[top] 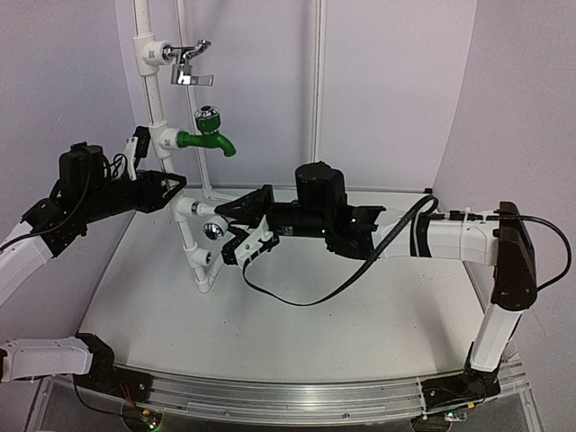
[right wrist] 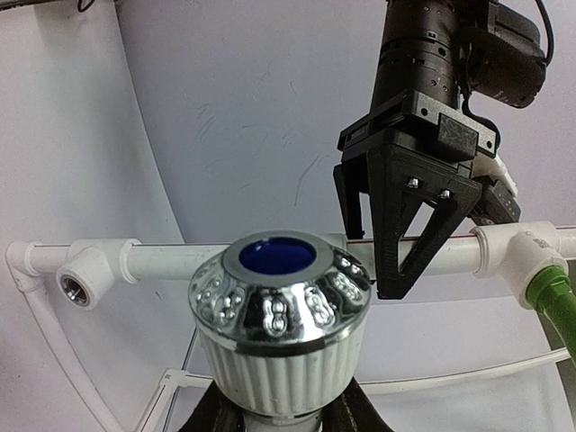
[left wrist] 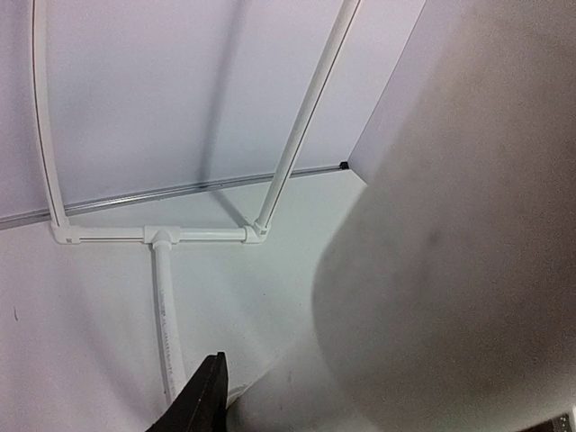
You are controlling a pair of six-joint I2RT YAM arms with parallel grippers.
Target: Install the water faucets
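**Faucet held at the pipe, knob outward**

The right gripper (top: 227, 236) is closed on a small white plastic faucet (right wrist: 279, 315) with a ribbed body and a round chrome knob that has a blue centre. In the right wrist view its black fingers (right wrist: 219, 416) pinch the ribbed body from both sides just under the knob, which stands clear beyond the fingertips. From above, the knob sits just beside the lower stretch of the upright white plastic pipe frame (right wrist: 171, 261), between two of its white fittings. Whether it touches the pipe cannot be told. Along the same pipe, off to one side of the faucet, an open threaded metal socket (right wrist: 76, 284) sits in a tee fitting. The left gripper (top: 177, 193) reaches in from the other side with its black jaws straddling the pipe, and it appears to be clamped on it. Higher on the frame are a green-bodied tap (top: 209, 139) and an all-chrome lever tap (top: 189, 65). The frame stands on the pale table (top: 360, 333).
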